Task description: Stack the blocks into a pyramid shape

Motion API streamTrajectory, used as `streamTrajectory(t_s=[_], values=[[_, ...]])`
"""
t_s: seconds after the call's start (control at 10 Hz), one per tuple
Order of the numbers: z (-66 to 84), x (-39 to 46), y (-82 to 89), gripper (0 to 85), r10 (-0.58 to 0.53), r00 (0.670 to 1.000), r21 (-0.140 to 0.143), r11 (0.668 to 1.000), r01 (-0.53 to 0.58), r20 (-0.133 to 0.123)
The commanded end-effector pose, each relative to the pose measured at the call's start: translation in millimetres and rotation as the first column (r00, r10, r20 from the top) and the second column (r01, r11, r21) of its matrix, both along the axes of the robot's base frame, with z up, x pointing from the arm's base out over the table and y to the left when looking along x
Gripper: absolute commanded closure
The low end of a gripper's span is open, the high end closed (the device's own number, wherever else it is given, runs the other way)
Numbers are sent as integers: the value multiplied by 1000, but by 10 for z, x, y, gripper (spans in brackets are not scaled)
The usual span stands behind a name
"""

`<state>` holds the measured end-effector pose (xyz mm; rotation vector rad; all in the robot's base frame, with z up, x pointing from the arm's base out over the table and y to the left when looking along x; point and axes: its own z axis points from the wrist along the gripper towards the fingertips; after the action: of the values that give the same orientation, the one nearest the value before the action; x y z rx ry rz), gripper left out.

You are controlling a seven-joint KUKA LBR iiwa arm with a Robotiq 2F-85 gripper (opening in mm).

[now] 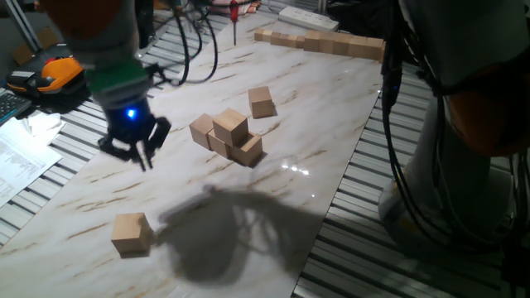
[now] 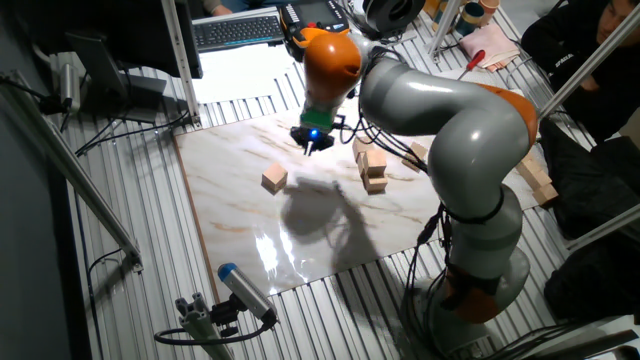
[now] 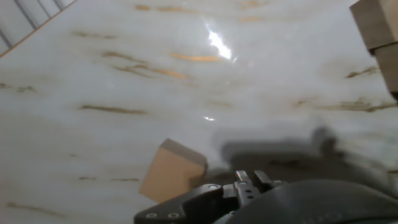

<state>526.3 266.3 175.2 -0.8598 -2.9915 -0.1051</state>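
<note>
Several tan blocks (image 1: 230,136) sit bunched in the middle of the marble board, one of them resting on top of the others (image 1: 231,125). In the other fixed view this bunch of blocks (image 2: 372,167) lies right of the hand. One loose block (image 1: 261,102) lies just behind the bunch. Another loose block (image 1: 131,232) sits alone near the front left, and shows again as a lone block (image 2: 274,179) and a tilted block (image 3: 171,171). My gripper (image 1: 142,156) hangs above the board left of the bunch, fingers together, holding nothing.
A long joined row of tan cubes (image 1: 323,41) lies along the board's far edge. Slatted metal table (image 1: 66,132) surrounds the marble board (image 1: 273,215). A keyboard (image 2: 235,30) and papers lie at the side. The robot's base (image 2: 480,280) stands beside the board.
</note>
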Motion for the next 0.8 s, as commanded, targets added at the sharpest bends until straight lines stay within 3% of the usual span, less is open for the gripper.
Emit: streamTrajectory(t_s=[0.0, 0.1, 0.2, 0.3, 0.4, 0.5, 0.7], values=[[-19, 1, 549, 850, 6, 1000, -15, 1000, -6, -1], [-17, 2, 539, 850, 9, 1000, -22, 1000, -9, -2], [-17, 2, 539, 680, 13, 1000, -40, 999, -13, -2], [-17, 2, 539, 680, 31, 1000, -35, 999, -31, 5], [-17, 2, 539, 680, 72, 997, -1, 997, -72, 17], [-17, 2, 539, 680, 112, 994, -33, 993, -111, 18], [-17, 2, 539, 680, 163, 986, -39, 986, -162, 23]])
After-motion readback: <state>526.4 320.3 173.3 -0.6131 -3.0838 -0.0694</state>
